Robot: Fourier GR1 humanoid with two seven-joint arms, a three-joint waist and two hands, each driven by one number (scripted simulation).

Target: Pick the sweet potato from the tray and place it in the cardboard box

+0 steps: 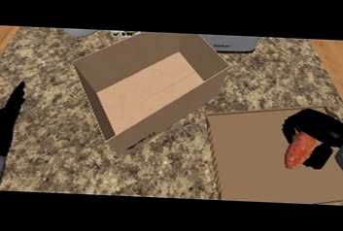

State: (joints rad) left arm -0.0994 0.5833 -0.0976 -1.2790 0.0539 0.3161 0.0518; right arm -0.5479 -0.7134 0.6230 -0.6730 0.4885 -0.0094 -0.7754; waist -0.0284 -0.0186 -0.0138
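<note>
An orange sweet potato (pixel 300 150) lies lengthwise over the right part of the flat brown tray (pixel 251 164). My right hand (pixel 323 130) is curled round its upper end, fingers and thumb on either side, hiding that end. The open cardboard box (pixel 148 87) stands to the left of the tray, turned at an angle, with nothing inside. My left hand (pixel 5 122) rests open at the left edge, fingers pointing up, well away from the box.
The granite counter (pixel 51 151) spreads around the box and tray. Grey objects (pixel 231 42) sit at the far edge behind the box. Wooden floor shows at both top corners.
</note>
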